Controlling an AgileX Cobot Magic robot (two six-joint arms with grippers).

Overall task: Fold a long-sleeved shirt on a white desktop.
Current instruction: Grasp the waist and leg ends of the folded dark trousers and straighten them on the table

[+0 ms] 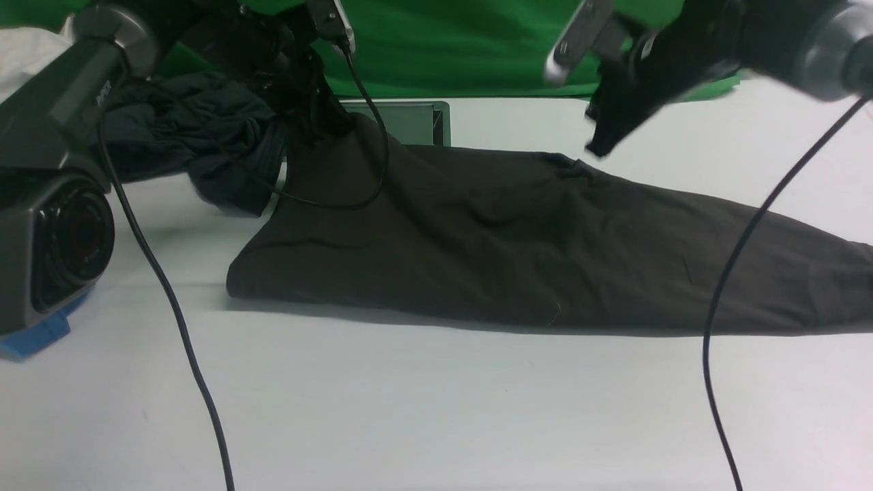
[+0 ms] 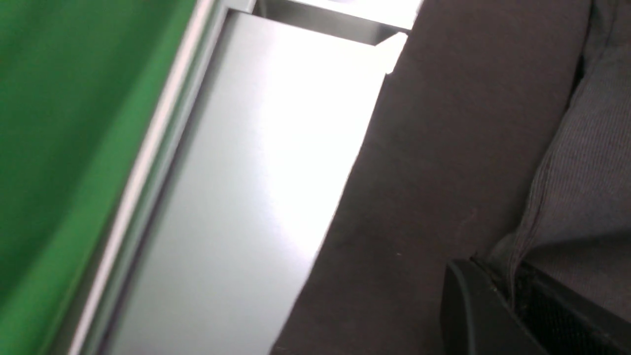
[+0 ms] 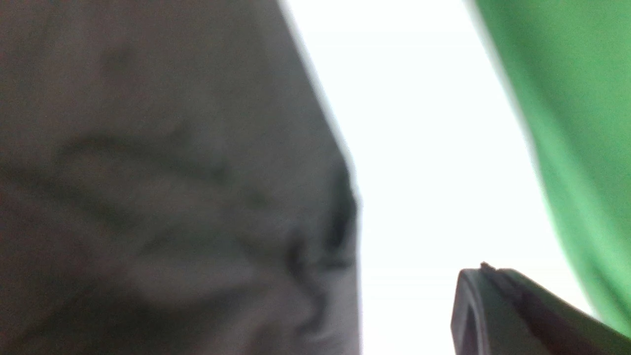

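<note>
White desktop; left fingers tight on long-sleeved shirt, right fingers together above

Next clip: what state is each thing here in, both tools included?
Dark olive-black long-sleeved shirt, lying in a long band on the broad white desktop, far-left corner pulled up.
Left tool, shut on the shirt's raised corner.
Right tool, shut, no cloth seen in it, hovering by the shirt's far edge.
Smaller dark charcoal garment, crumpled in a heap at far left.
</note>
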